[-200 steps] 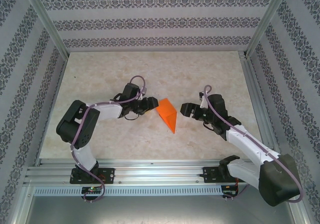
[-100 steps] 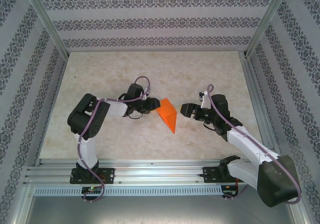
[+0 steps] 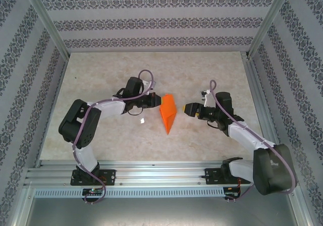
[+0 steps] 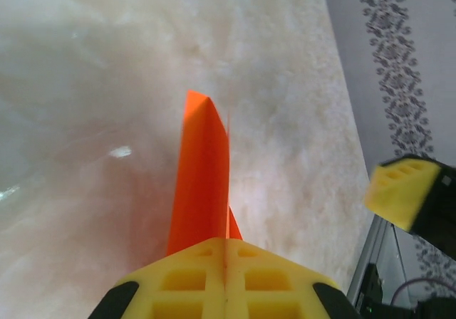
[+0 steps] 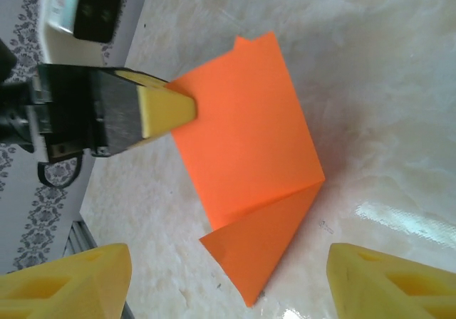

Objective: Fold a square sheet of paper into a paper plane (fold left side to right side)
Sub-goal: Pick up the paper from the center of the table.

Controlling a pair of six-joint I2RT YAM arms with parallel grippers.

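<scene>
The square sheet of paper [image 3: 168, 114] is bright orange and creased into a pointed shape, its tip toward the near edge. My left gripper [image 3: 157, 101] is shut on its left edge, and that side is lifted off the table. In the left wrist view the paper [image 4: 203, 176] rises from between the closed yellow pads of the left gripper [image 4: 225, 242]. My right gripper [image 3: 187, 108] stands open just right of the paper, not touching it. From the right wrist the paper [image 5: 249, 141] shows a diagonal crease, with the left gripper's fingertip [image 5: 167, 109] on its edge and the right gripper [image 5: 228, 280] open.
A small white speck [image 3: 143, 120] lies on the marble-look table [image 3: 151, 69] below the left gripper. Patterned walls close in the back and both sides. An aluminium rail [image 3: 161, 178] runs along the near edge.
The left gripper has shut on the paper's left edge and lifted it, so the paper looks narrower from above. The right gripper has narrowed a little.
</scene>
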